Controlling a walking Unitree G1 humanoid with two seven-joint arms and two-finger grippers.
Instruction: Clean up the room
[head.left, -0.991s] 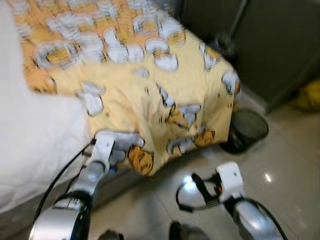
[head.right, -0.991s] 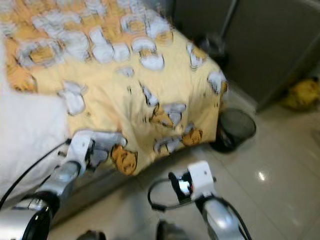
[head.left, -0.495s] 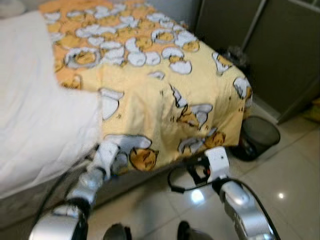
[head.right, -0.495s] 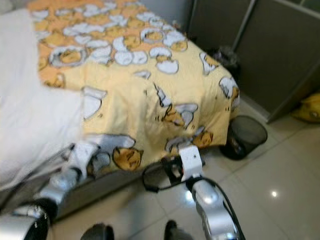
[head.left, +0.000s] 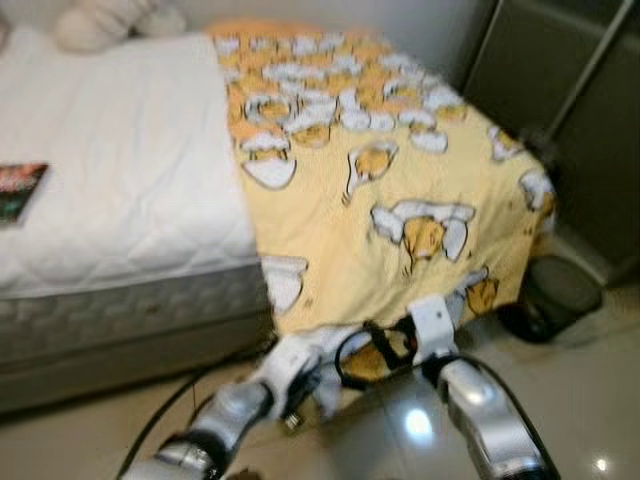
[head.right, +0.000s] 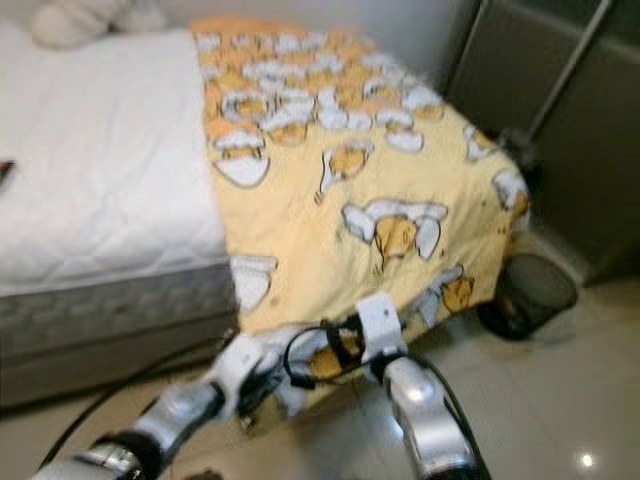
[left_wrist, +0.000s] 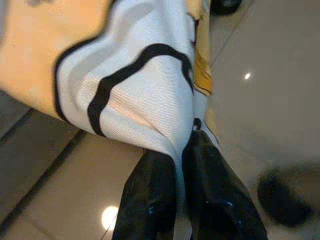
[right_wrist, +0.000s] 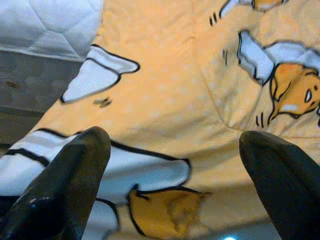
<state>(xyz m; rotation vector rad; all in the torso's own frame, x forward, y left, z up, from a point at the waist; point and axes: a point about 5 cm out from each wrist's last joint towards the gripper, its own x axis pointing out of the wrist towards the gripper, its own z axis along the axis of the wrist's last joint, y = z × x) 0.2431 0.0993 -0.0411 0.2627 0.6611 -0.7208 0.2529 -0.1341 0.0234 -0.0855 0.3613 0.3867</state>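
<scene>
Bed (head.left: 120, 230) w/ white mattress; yellow blanket (head.left: 400, 200) covers its foot end, hanging over the side. Left hand (left_wrist: 182, 150) clamped on blanket's lower edge, fingers together w/ cloth pinched. Right hand (right_wrist: 172, 165) spread wide, facing the blanket; contact unclear. Black bin (head.left: 555, 300) by bed corner, blurry. Book (head.left: 18, 190) cut off at edge.

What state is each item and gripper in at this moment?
yellow blanket: spread over the bed's foot, lower edge pinched.
left gripper: shut on the blanket's edge.
right gripper: open, facing the blanket.
book: lying flat on the white mattress.
wastebasket: upright beside the bed.
</scene>
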